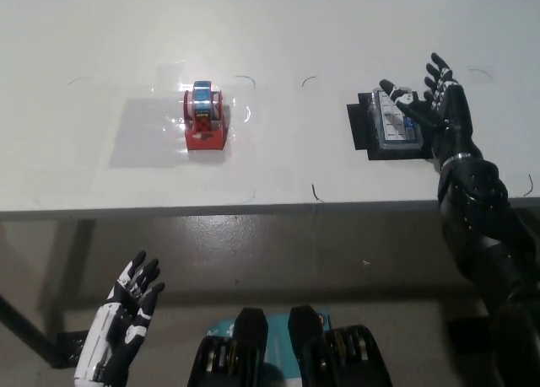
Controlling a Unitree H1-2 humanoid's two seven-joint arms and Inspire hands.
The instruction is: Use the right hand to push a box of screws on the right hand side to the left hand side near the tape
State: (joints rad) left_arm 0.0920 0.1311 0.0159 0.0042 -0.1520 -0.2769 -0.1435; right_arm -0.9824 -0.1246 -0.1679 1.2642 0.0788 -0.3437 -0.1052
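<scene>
Right hand [434, 109] black, raised over the white table [270, 33], close by the right-hand side of the box of screws [393, 124]. Fingers spread wide, pointing away from the robot, released and grasping nothing. One finger [396, 98] held diagonally over the top of the box; palm covering the box's right edge. No clear contact with the box; no wrap around it.

Box of screws: small clear-lidded case with a grid of pale compartments, long axis running away from the robot. Resting on a black mat [360, 127], which shows on the box's left and near sides. Box at the right part of the table, close to the near edge [253, 203].

Tape [205, 117]: red dispenser with a blue and silver top, standing upright well to the left of the box, on a glossy clear patch of the table. Wide bare stretch of table between tape and box. Two short dark marks on the table between them, one beyond the box's far left corner, one by the near edge.

Left hand [126, 315] white, hanging below table level, far to the left of the box and nearer the robot. Fingers apart, empty, touching nothing.
</scene>
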